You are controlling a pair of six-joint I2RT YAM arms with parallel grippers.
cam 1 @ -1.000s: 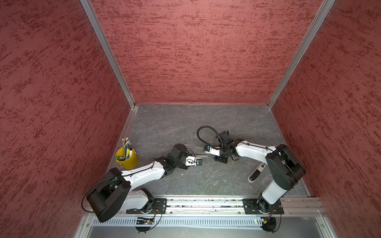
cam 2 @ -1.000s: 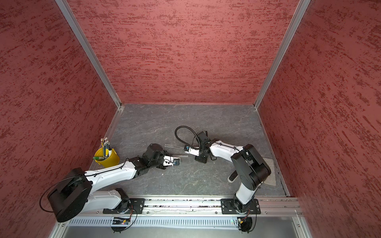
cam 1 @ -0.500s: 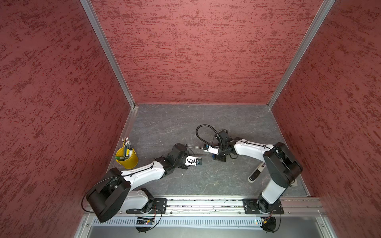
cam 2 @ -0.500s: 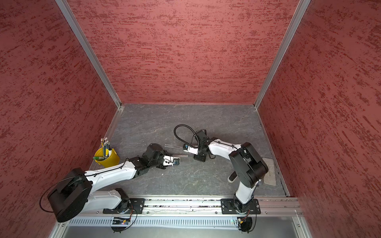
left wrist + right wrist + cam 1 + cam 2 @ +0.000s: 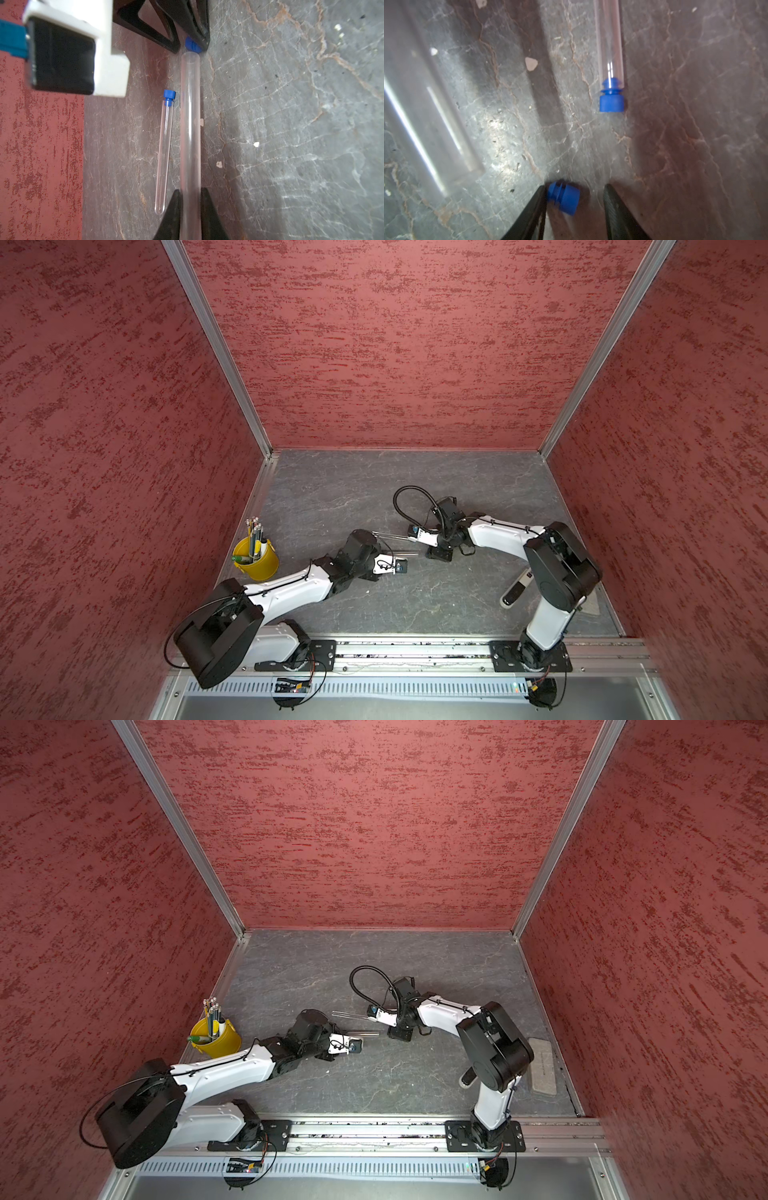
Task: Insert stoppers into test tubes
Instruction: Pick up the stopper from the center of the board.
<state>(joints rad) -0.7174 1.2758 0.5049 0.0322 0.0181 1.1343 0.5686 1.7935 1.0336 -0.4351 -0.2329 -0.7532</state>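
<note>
The left gripper (image 5: 190, 190) has its jaws clamped on a test tube (image 5: 190, 124), gripping it well back from the mouth. The tube is a clear, smooth, thin-walled cylinder that runs straight out from the jaws, low over the grey, veined, stone-look table (image 5: 415, 605). We cannot tell whether it touches the table.

What matters for the coming move is that the tube's open mouth points at the right gripper (image 5: 575, 187). The loose stopper (image 5: 563, 198) sits just past that mouth, close to the line of the tube's long axis but a little off it. The right jaws stand apart. The stopper touches one jaw and a clear gap parts it from the other, so we judge it is not gripped.

The stopper is a small bright blue plug, matte and rubbery-looking, with a ribbed narrow end and a wider cap. It lies tilted, ribbed end toward the jaw it touches. The right arm is much the nearer. We think it must close on the cap, turn the ribbed end to the mouth and push along the axis while the left arm steadies the tube.

A capped tube (image 5: 164, 155) lies flat just beside the held one and nearly parallel to it, with its seated stopper (image 5: 169, 96) in its mouth. Half the job looks done.
</note>
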